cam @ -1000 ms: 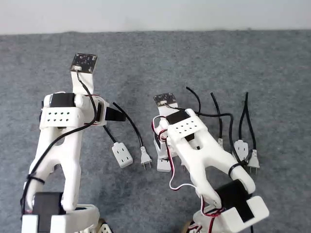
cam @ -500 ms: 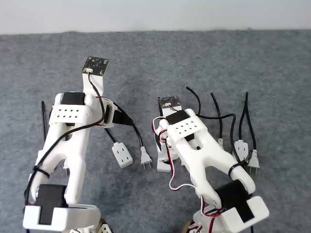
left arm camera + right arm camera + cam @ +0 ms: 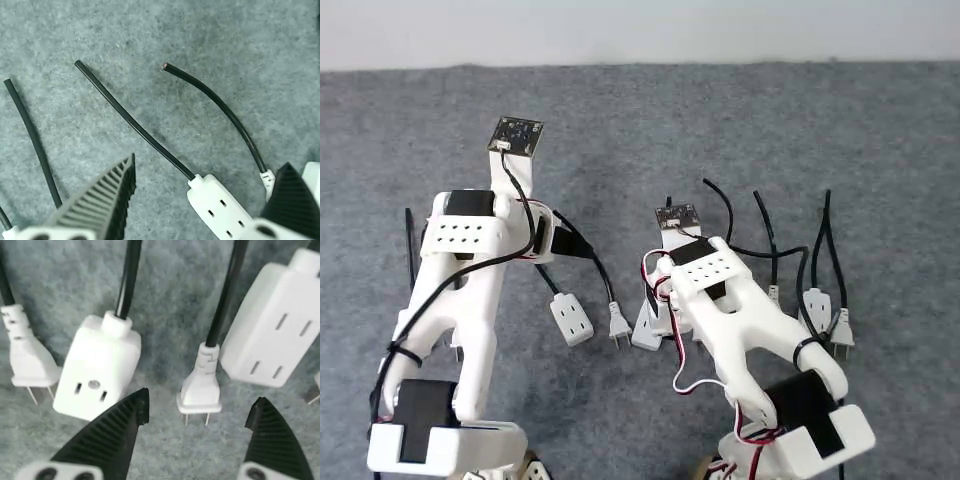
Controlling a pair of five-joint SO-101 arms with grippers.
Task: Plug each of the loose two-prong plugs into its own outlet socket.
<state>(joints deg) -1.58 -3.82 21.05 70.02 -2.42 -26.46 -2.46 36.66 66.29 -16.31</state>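
Note:
In the right wrist view my right gripper (image 3: 200,404) is open, its black fingers (image 3: 117,427) either side of a white two-prong plug (image 3: 201,390) lying on the carpet, not touching it. A single white socket (image 3: 97,375) and a multi-outlet socket (image 3: 272,340) flank that plug; another plug (image 3: 27,365) lies beyond. My left gripper (image 3: 209,166) is open above the multi-outlet socket (image 3: 220,207). From above, that socket (image 3: 572,320) and plug (image 3: 618,325) lie between the arms. A further socket (image 3: 815,305) and plug (image 3: 840,335) lie at the right.
Short black cables (image 3: 725,210) run from each plug and socket toward the far side of the grey carpet (image 3: 740,120). A loose cable (image 3: 410,240) lies left of the left arm (image 3: 460,290). The right arm (image 3: 730,300) covers the things beneath it.
The left arm swung right and lower a second ago, then stayed still. The right arm has shifted slightly right, and the white socket beneath it now shows farther left.

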